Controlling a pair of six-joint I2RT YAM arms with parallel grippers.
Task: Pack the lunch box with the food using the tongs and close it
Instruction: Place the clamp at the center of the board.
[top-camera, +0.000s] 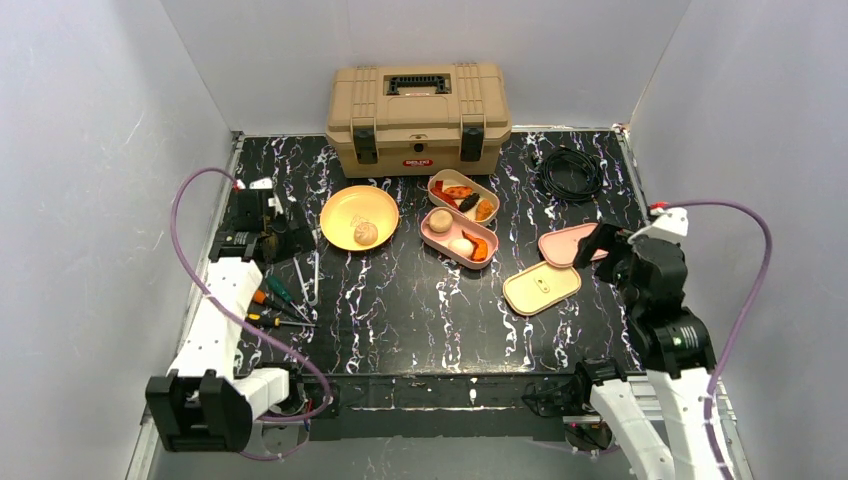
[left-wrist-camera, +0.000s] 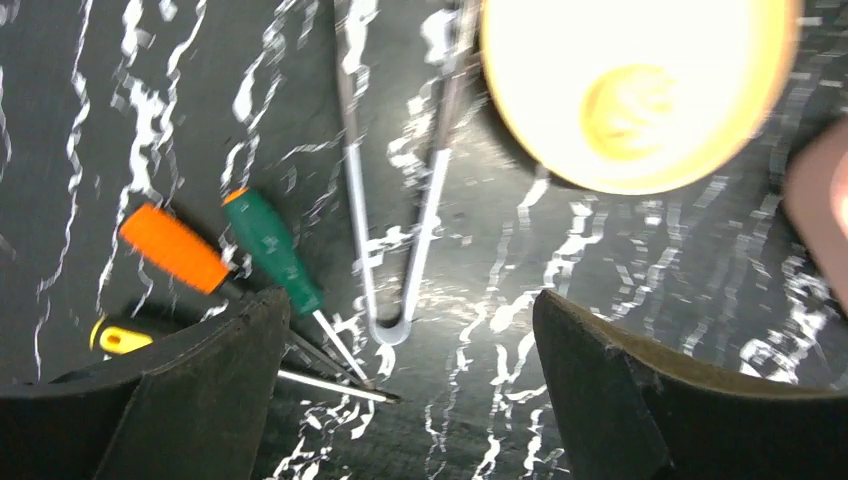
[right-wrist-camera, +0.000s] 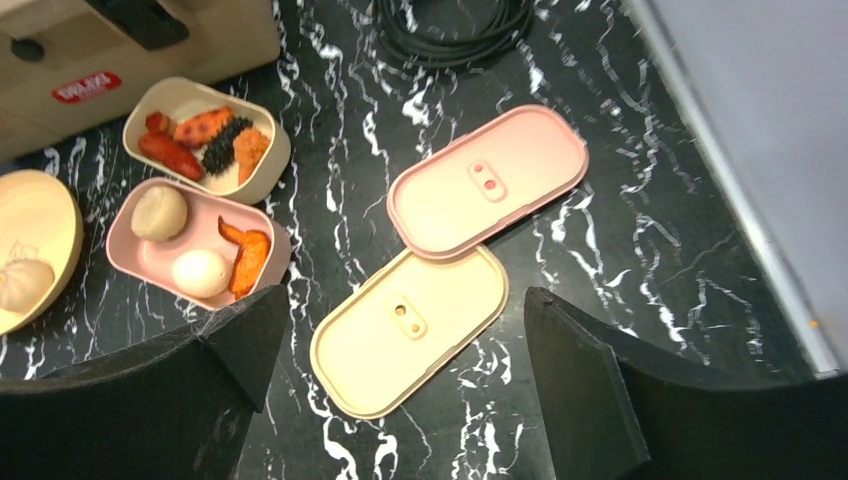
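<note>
Your left gripper (left-wrist-camera: 410, 400) stands with its jaws wide and nothing between them. The tongs (left-wrist-camera: 395, 240) lie flat on the table below it, their closed bend showing in the gap between the fingers (left-wrist-camera: 200, 400) and their arms running toward the yellow plate (left-wrist-camera: 540, 60). Just left of the tongs lie a green screwdriver (left-wrist-camera: 272, 250) and an orange screwdriver (left-wrist-camera: 172, 247). Your right gripper (right-wrist-camera: 400, 400) is likewise spread wide and empty, hanging over the pink lid, whose near edge touches the tan lid; both lids lie flat on the table, off the boxes. Left of them the pink box (right-wrist-camera: 140, 258) holds a round bun (right-wrist-camera: 159, 213), a white egg (right-wrist-camera: 200, 272) and orange-red chunks (right-wrist-camera: 248, 258). Just beyond it the tan box (right-wrist-camera: 190, 95) holds red and orange pieces with a dark piece (right-wrist-camera: 226, 147) among them. A second bun (top-camera: 366, 233) sits on the plate, and a toolbox (top-camera: 418, 110) stands at the back
</note>
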